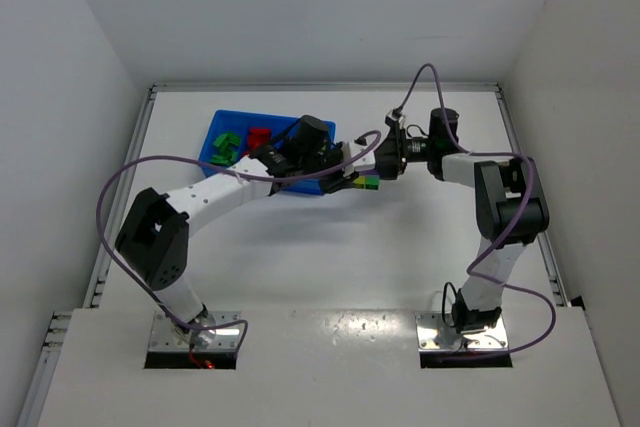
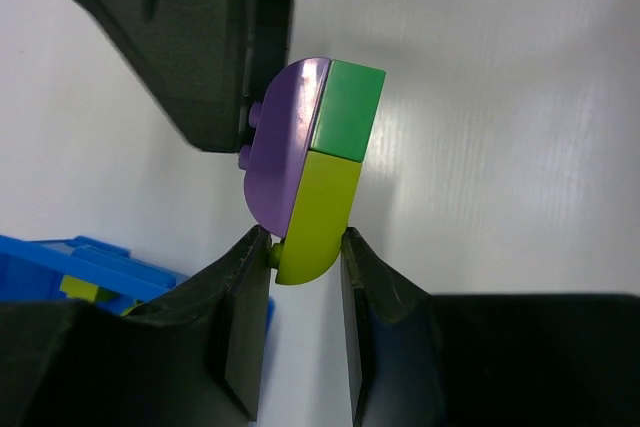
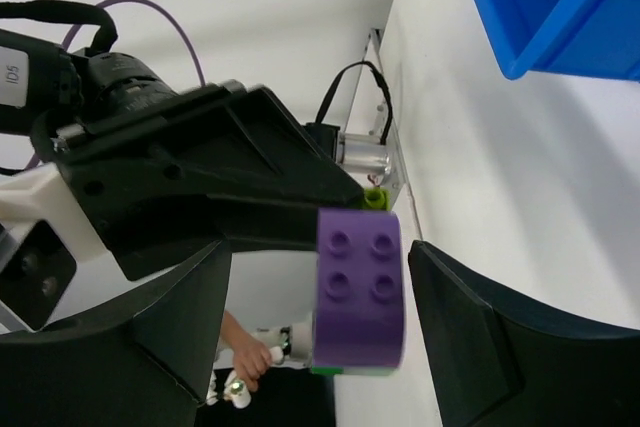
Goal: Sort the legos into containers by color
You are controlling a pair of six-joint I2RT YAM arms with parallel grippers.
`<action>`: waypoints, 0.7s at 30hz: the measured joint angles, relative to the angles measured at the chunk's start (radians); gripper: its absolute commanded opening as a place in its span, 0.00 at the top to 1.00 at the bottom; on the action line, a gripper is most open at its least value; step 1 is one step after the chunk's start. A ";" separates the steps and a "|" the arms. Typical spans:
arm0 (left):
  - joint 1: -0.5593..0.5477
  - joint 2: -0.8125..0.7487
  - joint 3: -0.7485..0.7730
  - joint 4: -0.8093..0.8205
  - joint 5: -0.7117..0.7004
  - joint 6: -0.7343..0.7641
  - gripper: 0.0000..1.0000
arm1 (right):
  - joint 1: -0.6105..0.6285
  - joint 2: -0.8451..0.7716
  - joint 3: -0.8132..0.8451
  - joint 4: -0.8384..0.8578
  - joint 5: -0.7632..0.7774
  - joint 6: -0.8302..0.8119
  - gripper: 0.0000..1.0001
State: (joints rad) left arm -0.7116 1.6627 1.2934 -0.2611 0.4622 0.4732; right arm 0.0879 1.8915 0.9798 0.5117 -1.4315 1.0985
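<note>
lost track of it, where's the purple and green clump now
Top view: the clump is just right of the blue tray, pinched in the left gripper, right gripper beside it.

Left arm (image 1: pixel 215 195) bent at the elbow, forearm reaching up and right toward centre. Left claw (image 2: pixel 305 257) clamped on the yellow-green end of lego clump (image 2: pixel 310 147). Right arm (image 1: pixel 500 209) rises from its base, forearm turned left; right claw (image 3: pixel 320 257) faces the left claw, jaws spread either side of the clump's purple brick.

A robotics lab cell: white walls (image 1: pixel 300 7) enclose a white table (image 1: pixel 350 257) bearing a bolted left arm (image 1: pixel 215 195) and right arm (image 1: pixel 497 202).
</note>
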 measured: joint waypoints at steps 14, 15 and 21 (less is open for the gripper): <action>0.032 0.000 0.038 0.044 -0.045 -0.007 0.84 | -0.006 0.076 0.050 -0.078 -0.044 -0.019 0.36; 0.032 0.000 0.039 0.044 -0.045 -0.007 0.84 | -0.006 0.076 0.051 -0.079 -0.044 -0.019 0.36; 0.025 0.000 0.040 0.052 -0.045 -0.007 0.84 | -0.006 0.076 0.079 -0.115 -0.045 -0.029 0.34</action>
State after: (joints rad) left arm -0.6865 1.6627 1.3334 -0.2092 0.4168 0.4664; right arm 0.0818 1.9675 1.0588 0.3965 -1.4769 1.0698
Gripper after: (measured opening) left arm 0.351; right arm 0.644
